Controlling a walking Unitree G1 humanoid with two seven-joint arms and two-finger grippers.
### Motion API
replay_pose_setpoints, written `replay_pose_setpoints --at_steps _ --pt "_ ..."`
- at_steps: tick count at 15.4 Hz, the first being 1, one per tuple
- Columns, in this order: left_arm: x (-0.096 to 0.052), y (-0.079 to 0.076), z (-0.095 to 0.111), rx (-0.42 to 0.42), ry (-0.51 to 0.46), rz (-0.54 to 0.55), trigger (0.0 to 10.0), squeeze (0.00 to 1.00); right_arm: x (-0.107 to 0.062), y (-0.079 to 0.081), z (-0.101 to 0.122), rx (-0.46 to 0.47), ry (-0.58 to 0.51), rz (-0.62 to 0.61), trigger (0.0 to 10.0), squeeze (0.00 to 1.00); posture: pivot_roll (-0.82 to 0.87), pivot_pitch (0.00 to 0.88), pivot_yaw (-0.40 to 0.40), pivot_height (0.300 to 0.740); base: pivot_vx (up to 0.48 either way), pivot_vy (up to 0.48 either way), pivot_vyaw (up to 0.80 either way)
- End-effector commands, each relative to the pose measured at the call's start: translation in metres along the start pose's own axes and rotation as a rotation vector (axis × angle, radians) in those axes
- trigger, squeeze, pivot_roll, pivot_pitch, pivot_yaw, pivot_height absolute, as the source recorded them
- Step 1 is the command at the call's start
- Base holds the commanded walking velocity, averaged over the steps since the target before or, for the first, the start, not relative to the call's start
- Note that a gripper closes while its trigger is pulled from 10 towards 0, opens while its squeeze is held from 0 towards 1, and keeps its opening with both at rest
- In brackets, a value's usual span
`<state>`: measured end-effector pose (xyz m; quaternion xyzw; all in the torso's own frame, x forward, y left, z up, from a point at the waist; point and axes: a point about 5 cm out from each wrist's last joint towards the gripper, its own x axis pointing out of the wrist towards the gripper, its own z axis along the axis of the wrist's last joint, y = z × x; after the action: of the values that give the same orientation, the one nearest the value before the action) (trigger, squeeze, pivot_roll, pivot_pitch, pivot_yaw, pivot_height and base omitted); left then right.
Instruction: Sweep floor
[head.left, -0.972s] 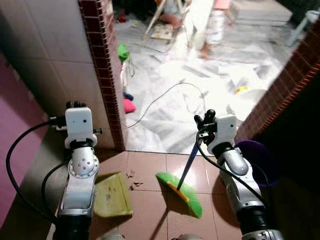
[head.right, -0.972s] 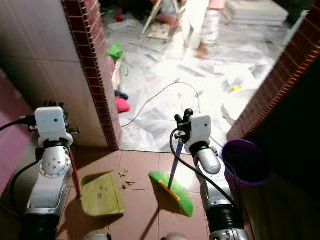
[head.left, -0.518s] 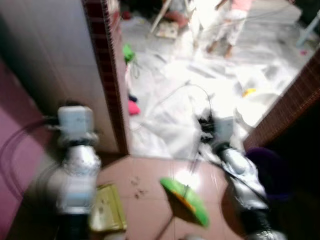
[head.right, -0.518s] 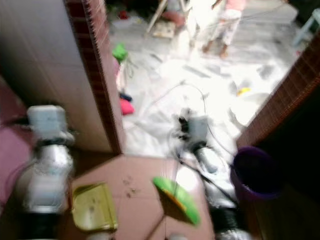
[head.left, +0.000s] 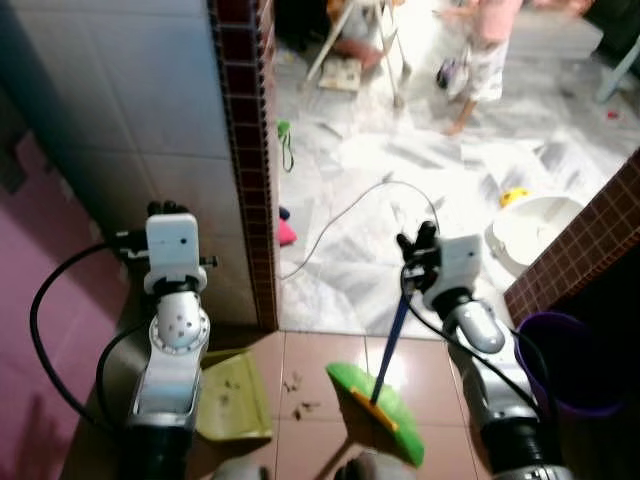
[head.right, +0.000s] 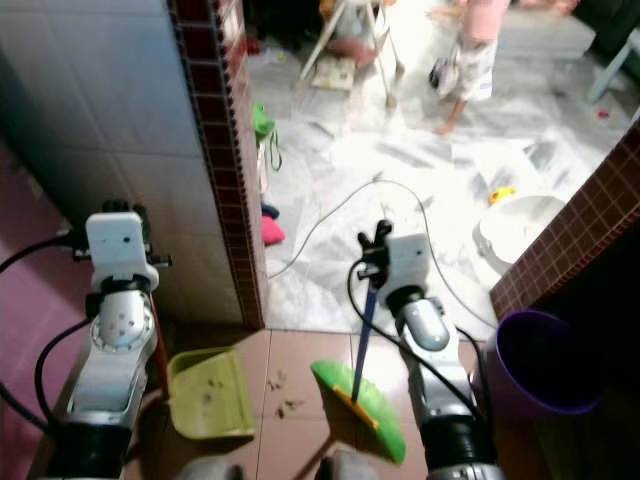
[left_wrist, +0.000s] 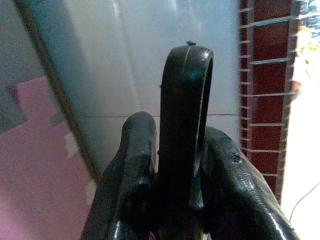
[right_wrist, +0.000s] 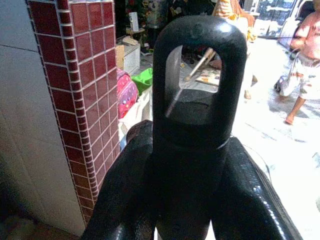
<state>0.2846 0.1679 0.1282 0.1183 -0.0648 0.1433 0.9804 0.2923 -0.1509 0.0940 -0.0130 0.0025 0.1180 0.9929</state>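
A green broom head (head.left: 377, 412) rests on the brown tile floor, its blue handle (head.left: 392, 335) rising to my right gripper (head.left: 414, 246), which is shut on the broom handle's black looped end (right_wrist: 199, 95). A yellow-green dustpan (head.right: 208, 394) lies on the tiles to the left with crumbs in it. Its handle runs up to my left gripper (head.left: 165, 212), shut on the dustpan handle's black loop (left_wrist: 184, 125). Small bits of debris (head.left: 297, 395) lie on the tiles between dustpan and broom.
A white tiled wall with a red brick edge (head.left: 250, 170) stands just ahead on the left. Beyond lies a bright marble floor with a cable (head.left: 340, 215), a white basin (head.left: 540, 225) and a person (head.left: 480, 55). A purple bucket (head.right: 535, 360) sits at the right.
The camera has shifted, so the wall edge now sits further right, as does the person. Both grippers keep their holds; broom and dustpan have moved forward over the tiles.
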Motion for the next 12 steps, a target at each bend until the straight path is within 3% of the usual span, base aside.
replay_pose_setpoints --at_steps 1,6,12 --pt "0.003 0.004 0.006 0.011 -0.040 0.015 10.0 0.00 0.004 0.003 0.008 -0.006 -0.028 0.009 10.0 0.00 -0.08 0.000 -0.022 0.740 0.000 0.000 0.00" --pt "0.004 -0.014 -0.002 -0.034 -0.025 -0.050 10.0 0.00 0.007 -0.001 0.011 -0.033 -0.036 -0.027 10.0 0.00 -0.08 0.000 -0.024 0.740 0.000 0.000 0.00" --pt "0.011 -0.038 -0.019 -0.085 0.046 -0.067 10.0 0.00 0.025 -0.010 0.032 0.018 -0.101 -0.085 10.0 0.00 -0.10 0.000 -0.016 0.740 0.000 0.000 0.00"
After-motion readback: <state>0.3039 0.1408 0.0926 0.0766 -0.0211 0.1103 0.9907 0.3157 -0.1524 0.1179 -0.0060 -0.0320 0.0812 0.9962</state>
